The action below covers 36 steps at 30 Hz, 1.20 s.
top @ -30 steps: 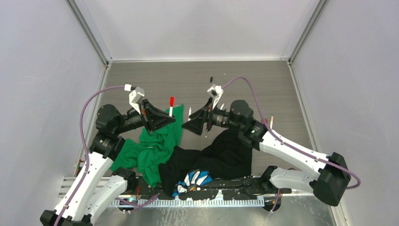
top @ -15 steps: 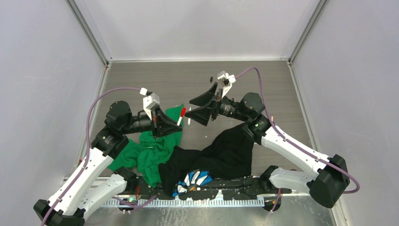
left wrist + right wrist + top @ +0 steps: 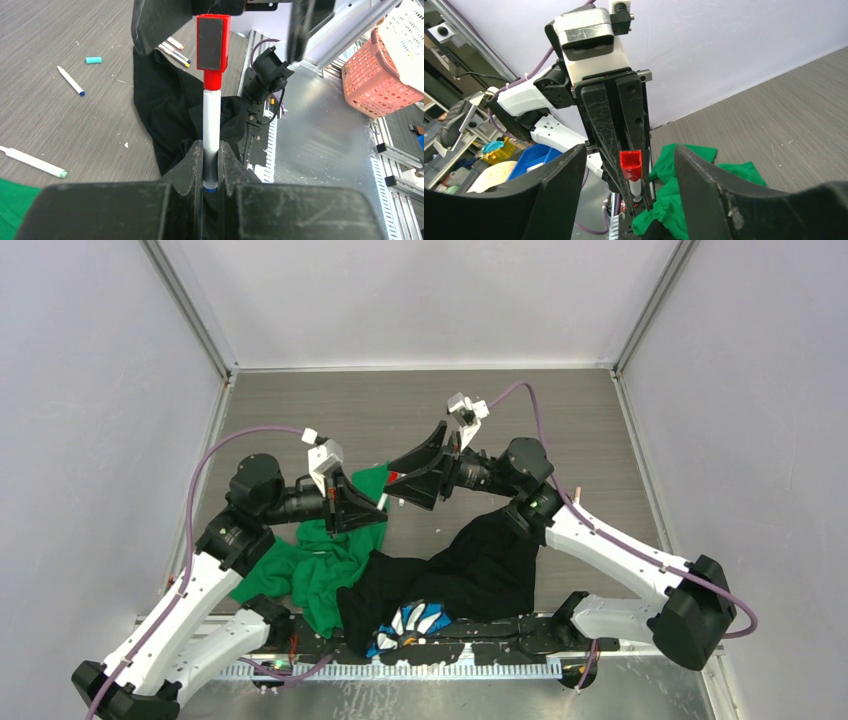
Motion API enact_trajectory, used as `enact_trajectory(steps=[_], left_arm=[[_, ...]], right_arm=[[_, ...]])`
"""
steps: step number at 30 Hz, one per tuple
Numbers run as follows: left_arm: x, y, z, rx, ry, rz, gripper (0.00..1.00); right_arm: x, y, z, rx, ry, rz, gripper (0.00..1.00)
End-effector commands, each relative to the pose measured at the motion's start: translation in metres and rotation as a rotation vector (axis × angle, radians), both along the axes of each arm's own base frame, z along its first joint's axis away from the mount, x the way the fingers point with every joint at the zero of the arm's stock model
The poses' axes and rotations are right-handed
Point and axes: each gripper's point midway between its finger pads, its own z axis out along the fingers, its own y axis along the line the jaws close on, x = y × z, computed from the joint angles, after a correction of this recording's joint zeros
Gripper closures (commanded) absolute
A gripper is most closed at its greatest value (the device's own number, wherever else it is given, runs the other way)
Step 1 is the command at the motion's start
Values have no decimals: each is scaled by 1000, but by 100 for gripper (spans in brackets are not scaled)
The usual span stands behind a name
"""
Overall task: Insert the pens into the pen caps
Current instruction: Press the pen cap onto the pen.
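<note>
A white-barrelled pen point(image 3: 210, 125) with a square red cap point(image 3: 213, 45) on its far end sticks straight out of my left gripper point(image 3: 211, 150), which is shut on the barrel's lower end. In the top view the left gripper point(image 3: 372, 504) points right and the red cap point(image 3: 393, 477) reaches the right gripper point(image 3: 398, 480). The right gripper point(image 3: 631, 192) is open, with one finger on each side of the red cap point(image 3: 631, 165) and a gap on both sides. Loose on the table lie a blue-tipped pen point(image 3: 70, 80), a green-tipped pen point(image 3: 32, 161) and a teal cap point(image 3: 93, 60).
A green cloth point(image 3: 330, 560) and a black cloth point(image 3: 470, 570) lie heaped between the arm bases, with a blue-and-white piece point(image 3: 415, 620) at the front. Three more pens point(image 3: 175, 50) lie beside the black cloth. A pink basket point(image 3: 385, 75) stands off the table.
My left gripper swung the red-capped pen to the right and tilted it toward the right arm. The right gripper rose, then narrowed around the red cap.
</note>
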Motion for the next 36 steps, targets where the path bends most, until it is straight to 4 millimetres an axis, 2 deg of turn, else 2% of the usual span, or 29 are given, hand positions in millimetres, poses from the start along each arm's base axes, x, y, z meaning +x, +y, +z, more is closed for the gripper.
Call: enact_trajectory(steps=[1, 5, 6, 8, 13, 19, 23, 28, 32, 36], left_arm=[[-5, 0, 22, -32, -65, -21, 100], [-7, -1, 23, -35, -68, -33, 100], [-7, -1, 23, -35, -69, -30, 100], [-6, 0, 22, -33, -68, -24, 100], [-6, 0, 24, -34, -70, -16, 100], [-4, 3, 33, -63, -99, 21, 100], [-14, 2, 43, -106, -112, -23, 100], [-16, 2, 48, -133, -116, -23, 100], [-15, 4, 52, -146, -129, -5, 100], [-13, 5, 52, -149, -129, 0, 100]], right_arm=[[-8, 4, 33, 73, -69, 37, 33], [-6, 7, 30, 68, -68, 35, 46], [-6, 7, 29, 65, -67, 35, 52], [-4, 8, 26, 58, -65, 33, 69], [-3, 12, 11, 13, -54, 46, 98], [-9, 15, -15, -34, -34, 96, 99], [-27, 16, -31, -44, -13, 197, 99], [-45, 17, -44, -80, 35, 266, 99], [-56, 19, -71, -153, 110, 305, 99], [-69, 20, -87, -185, 185, 364, 99]])
